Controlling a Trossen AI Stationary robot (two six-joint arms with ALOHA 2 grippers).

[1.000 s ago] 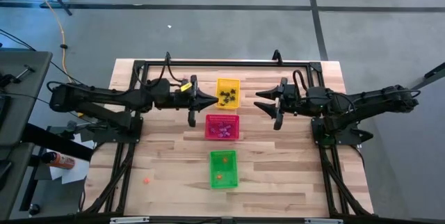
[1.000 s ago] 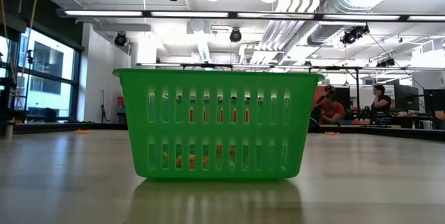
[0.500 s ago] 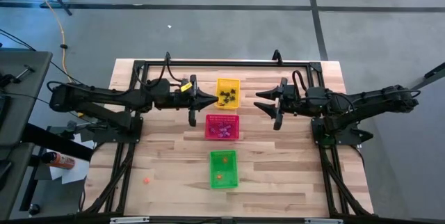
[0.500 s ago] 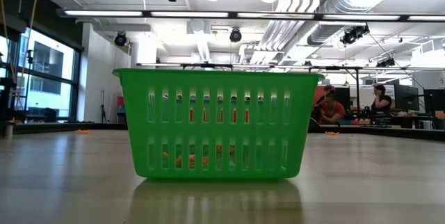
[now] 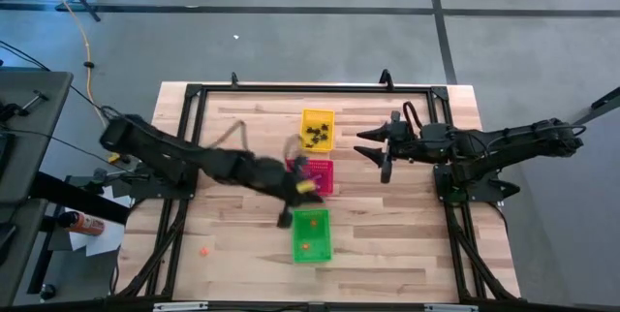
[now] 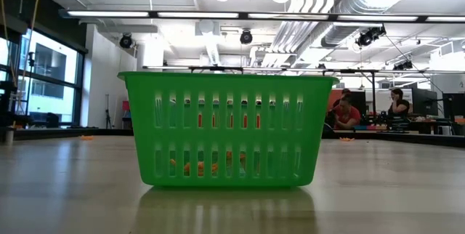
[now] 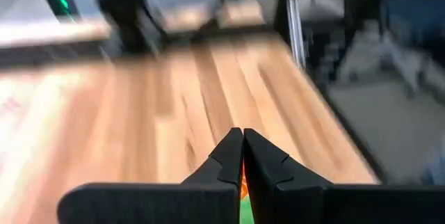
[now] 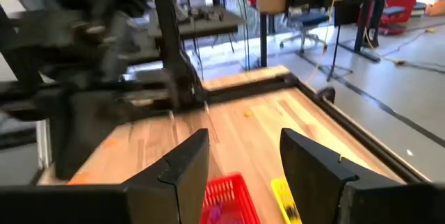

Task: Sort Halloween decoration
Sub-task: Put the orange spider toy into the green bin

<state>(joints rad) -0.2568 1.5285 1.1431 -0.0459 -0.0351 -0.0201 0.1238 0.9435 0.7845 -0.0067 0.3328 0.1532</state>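
Note:
Three mesh baskets stand in a row down the table's middle: yellow (image 5: 318, 128) with black trinkets, red (image 5: 324, 178) with purple-pink ones, green (image 5: 311, 234) with orange ones. In the low view the green basket (image 6: 227, 128) fills the middle. My left gripper (image 5: 316, 199), blurred, hangs over the gap between the red and green baskets; its fingers (image 7: 243, 160) are shut. My right gripper (image 5: 360, 143) waits open, level, to the right of the yellow basket, touching nothing. One orange trinket (image 5: 204, 250) lies on the bare table near the left. My left gripper is shut, and an orange sliver (image 7: 243, 185) shows in the slit between its fingers with green below it. I cannot tell whether that is a trinket held there or something in the green basket underneath.
A black frame (image 5: 310, 87) runs along the table's far edge and down both sides. The right wrist view shows the red basket (image 8: 222, 196) and yellow basket (image 8: 281, 200) beyond its open fingers. People sit at desks far behind the table (image 6: 347, 114). Bare wood lies near the green basket.
My left arm has swung fast from beside the yellow basket toward the near edge and the right, passing over the red basket to the green one; it is blurred. The baskets and the right arm have stayed put.

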